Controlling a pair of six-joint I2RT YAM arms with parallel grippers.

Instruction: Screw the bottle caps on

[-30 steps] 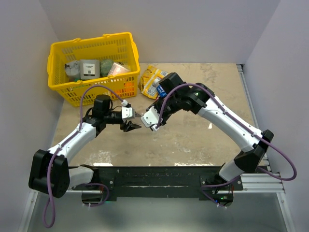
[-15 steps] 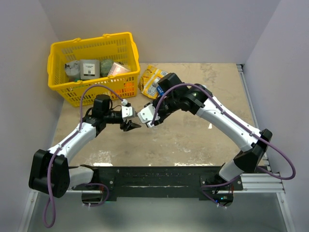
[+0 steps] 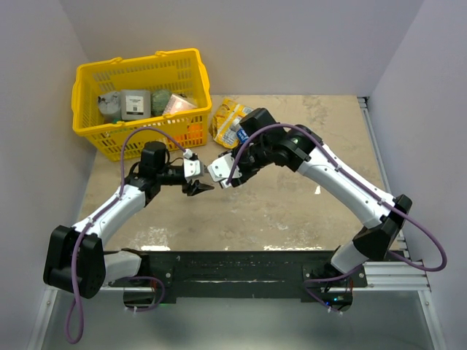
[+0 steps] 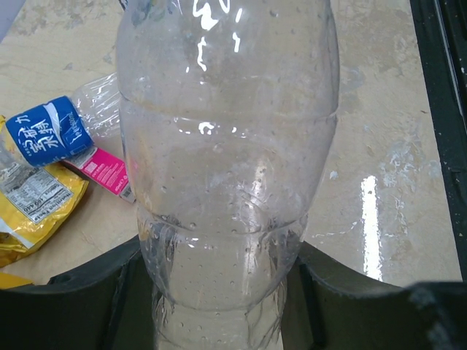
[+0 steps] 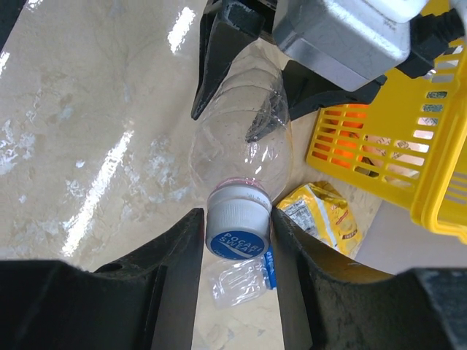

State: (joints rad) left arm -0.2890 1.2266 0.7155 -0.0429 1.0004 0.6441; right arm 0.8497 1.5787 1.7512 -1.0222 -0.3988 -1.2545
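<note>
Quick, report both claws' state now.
Left claw: shut on the clear bottle.
Right claw: straddles the bottle's cap; gripping or loose, cannot tell.

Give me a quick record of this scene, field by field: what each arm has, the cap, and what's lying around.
Left fingers: clamped on the clear bottle
Cap: blue-topped, on that bottle's neck
Right fingers: either side of the cap, grip unclear
On table: blue-labelled bottle lying down, yellow packet, pink packet
Basket: yellow, far left
</note>
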